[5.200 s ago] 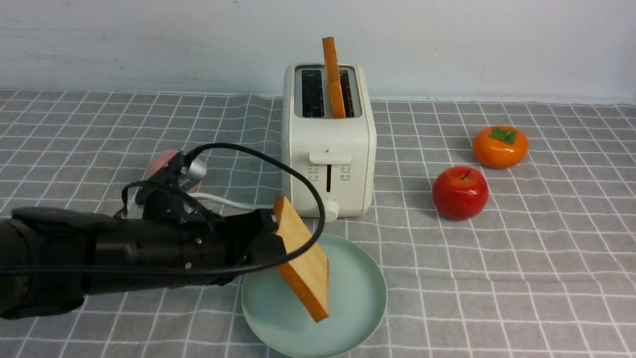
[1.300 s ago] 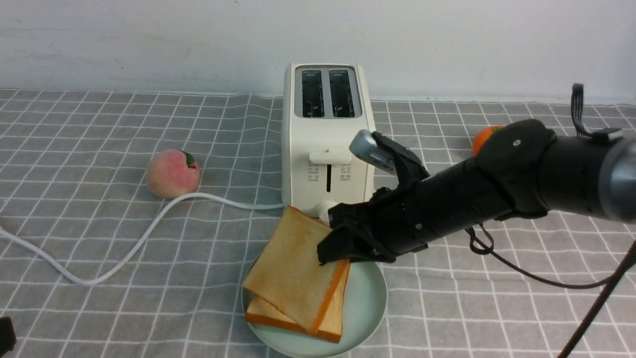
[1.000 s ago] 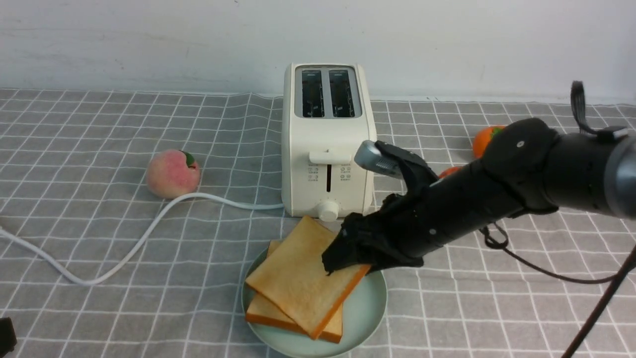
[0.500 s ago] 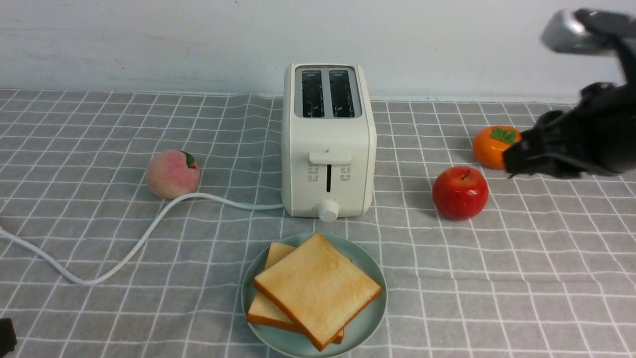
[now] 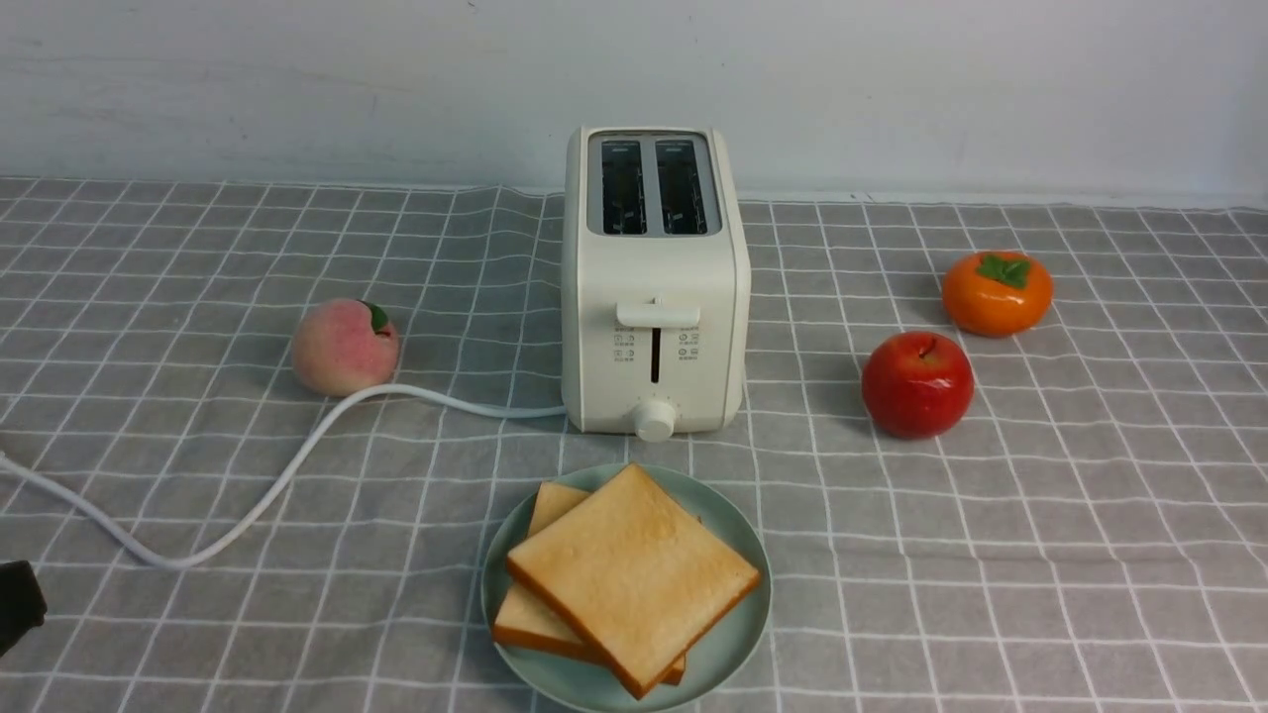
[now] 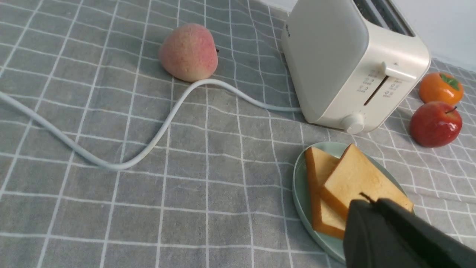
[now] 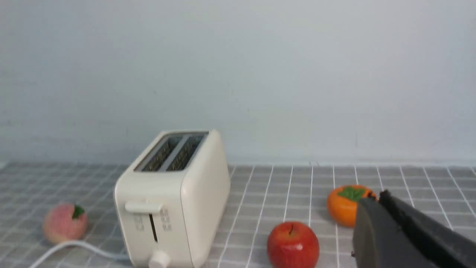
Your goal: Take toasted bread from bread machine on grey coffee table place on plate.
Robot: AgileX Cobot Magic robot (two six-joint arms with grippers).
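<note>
Since half a second ago the right arm has left the front view, where it hung at 2 o'clock of the toaster (image 5: 654,297), over the persimmon (image 5: 996,292). A second ago it was low at the upper slice. The right hand (image 7: 373,201) shows only in its own wrist view, well back from the apple (image 7: 293,243). Its jaws are pressed together on nothing, having closed from wide.

The toast (image 5: 634,574) lies as two flat slices stacked on the plate (image 5: 745,634), at 6 o'clock of the toaster. The upper slice is turned corner-on, one corner toward 12 o'clock. The slices are square, so no long axis governs a grasp. Both toaster slots are empty.

The left hand (image 6: 362,203) is the nearer one, also closed and empty. It is a dark sliver at the front view's lower left edge, so the toast lies toward its 3 o'clock across the bare surface (image 5: 991,555). The peach (image 5: 345,347) and cord (image 5: 287,465) are unchanged.

Judged from this layout, the transfer appears complete and only withdrawal of the arms remains.
</note>
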